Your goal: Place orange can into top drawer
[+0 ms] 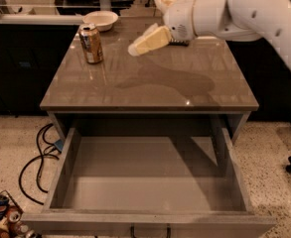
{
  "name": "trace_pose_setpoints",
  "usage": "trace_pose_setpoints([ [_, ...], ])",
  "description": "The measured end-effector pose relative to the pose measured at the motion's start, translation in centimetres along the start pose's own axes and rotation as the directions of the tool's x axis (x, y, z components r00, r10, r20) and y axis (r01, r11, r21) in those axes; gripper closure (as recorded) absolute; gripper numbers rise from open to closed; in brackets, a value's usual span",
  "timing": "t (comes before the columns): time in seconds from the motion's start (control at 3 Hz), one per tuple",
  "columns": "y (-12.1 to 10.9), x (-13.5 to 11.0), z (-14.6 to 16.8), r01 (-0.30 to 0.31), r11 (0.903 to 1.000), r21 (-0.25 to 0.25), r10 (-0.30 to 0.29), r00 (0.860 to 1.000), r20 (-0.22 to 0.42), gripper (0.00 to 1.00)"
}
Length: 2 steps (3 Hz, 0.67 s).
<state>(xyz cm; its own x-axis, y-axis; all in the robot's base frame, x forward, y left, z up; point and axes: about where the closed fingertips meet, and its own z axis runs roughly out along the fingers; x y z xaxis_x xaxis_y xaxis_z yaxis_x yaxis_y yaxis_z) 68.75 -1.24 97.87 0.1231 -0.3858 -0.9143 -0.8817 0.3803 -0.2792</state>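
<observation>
The orange can (91, 43) stands upright near the back left of the brown table top. The gripper (135, 47), on a white arm coming in from the upper right, hovers above the table to the right of the can, apart from it, with cream fingers (150, 40) pointing left and nothing held. The top drawer (60, 170) is pulled fully out below the table's front edge. Its grey floor is bare, and its dark handle (150, 230) shows at the bottom.
A white shallow bowl (101, 20) sits at the table's back left, behind the can. A black cable (38, 160) lies on the speckled floor at left. A basket of mixed clutter (3, 217) sits at bottom left. Dark cabinets flank the table.
</observation>
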Motion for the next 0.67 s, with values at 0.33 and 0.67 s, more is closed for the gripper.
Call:
trace_pose_setpoints([
  [0.33,-3.2,-0.4,5.9,-0.007,0.9998,-0.021,0.009,0.997,0.076,0.0],
  [0.67,-4.8,-0.4,10.2,-0.025,0.9991,-0.035,0.029,0.995,0.092,0.0],
])
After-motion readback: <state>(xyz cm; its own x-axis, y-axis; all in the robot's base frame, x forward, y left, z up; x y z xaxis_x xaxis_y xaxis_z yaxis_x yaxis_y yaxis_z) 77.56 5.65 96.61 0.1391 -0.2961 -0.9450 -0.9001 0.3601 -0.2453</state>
